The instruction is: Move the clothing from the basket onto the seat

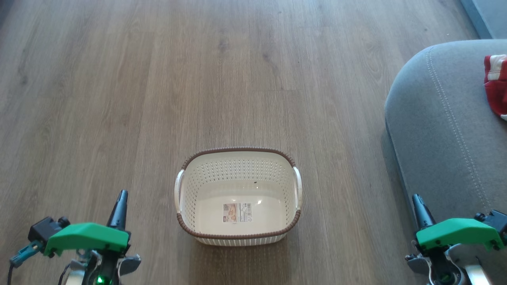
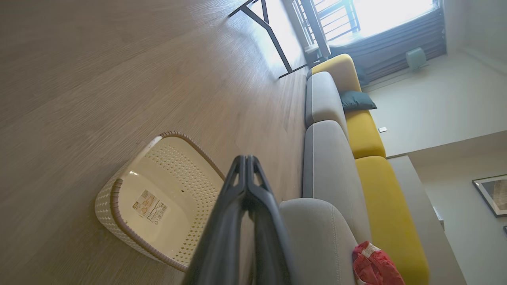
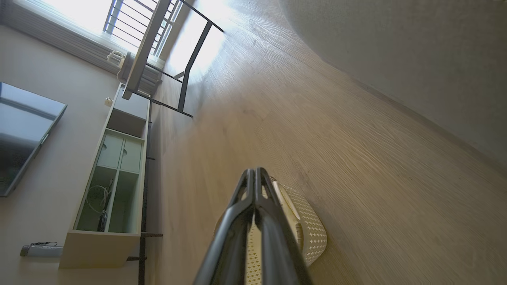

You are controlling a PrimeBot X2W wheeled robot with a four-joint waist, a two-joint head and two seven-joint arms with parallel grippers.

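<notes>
- Open wooden floor (image 1: 158, 79) lay all round the basket (image 1: 239, 149), which stood well apart from the seat (image 1: 435, 130) and its rounded edge.
- The red-and-white clothing (image 1: 495, 85) lay crumpled on the seat.
- The left gripper (image 1: 122, 196) and right gripper (image 1: 416, 198) had their fingers pressed together, holding nothing.

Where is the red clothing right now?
The clothing lies on the grey seat at the head view's far right edge, apart from the empty basket on the floor.
</notes>
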